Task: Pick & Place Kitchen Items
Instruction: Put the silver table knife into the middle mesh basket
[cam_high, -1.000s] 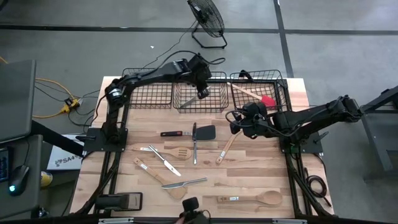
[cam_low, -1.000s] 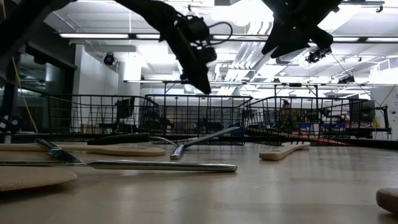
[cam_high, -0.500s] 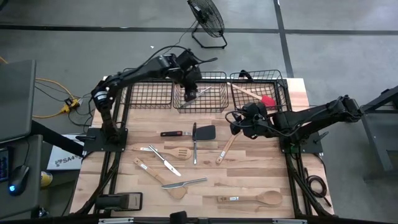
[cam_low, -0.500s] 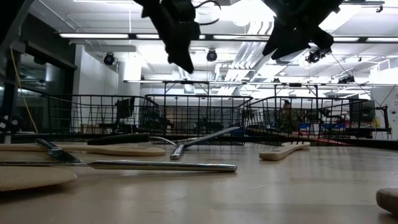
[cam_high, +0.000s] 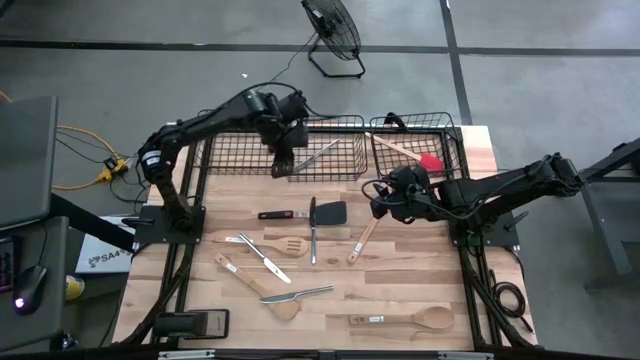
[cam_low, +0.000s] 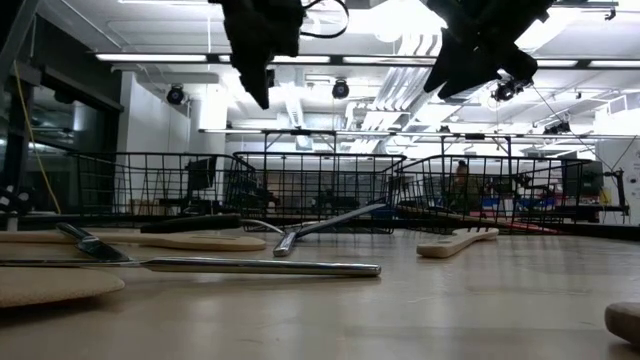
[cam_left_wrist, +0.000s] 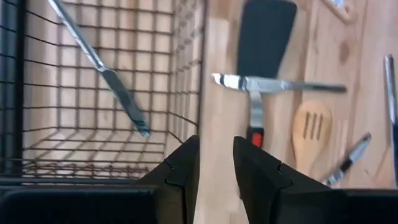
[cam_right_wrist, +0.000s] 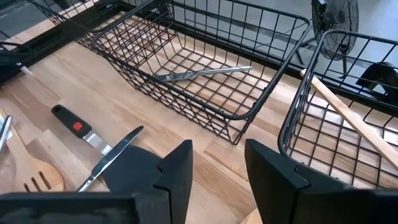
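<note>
Overhead and wrist views of a two-arm sorting bench. The left gripper (cam_high: 283, 165) hangs above the near left corner of the middle wire basket (cam_high: 352, 176), fingers parted by a narrow gap and holding nothing. One silver knife (cam_high: 318, 154) lies diagonally inside that basket. The right gripper (cam_high: 380, 205) hovers over the table (cam_high: 480, 150) in front of the right-hand basket (cam_high: 455, 135), fingers apart and empty (that basket holds a red-headed spatula (cam_high: 430, 161) with a wooden handle).

Most items remain on the boards: a black turner (cam_high: 331, 212) with a red-marked black handle (cam_high: 277, 214), a slotted wooden spatula (cam_high: 288, 246), a wooden spoon (cam_high: 400, 320) near the front edge, and several table knives.

Hazards, as judged from this layout: the left fingers, well above the basket rim, could snag the wire if lowered. The turner overlaps a metal utensil (cam_high: 313, 230), so a grasp there may drag both. Flat knives offer little purchase and could slip.
</note>
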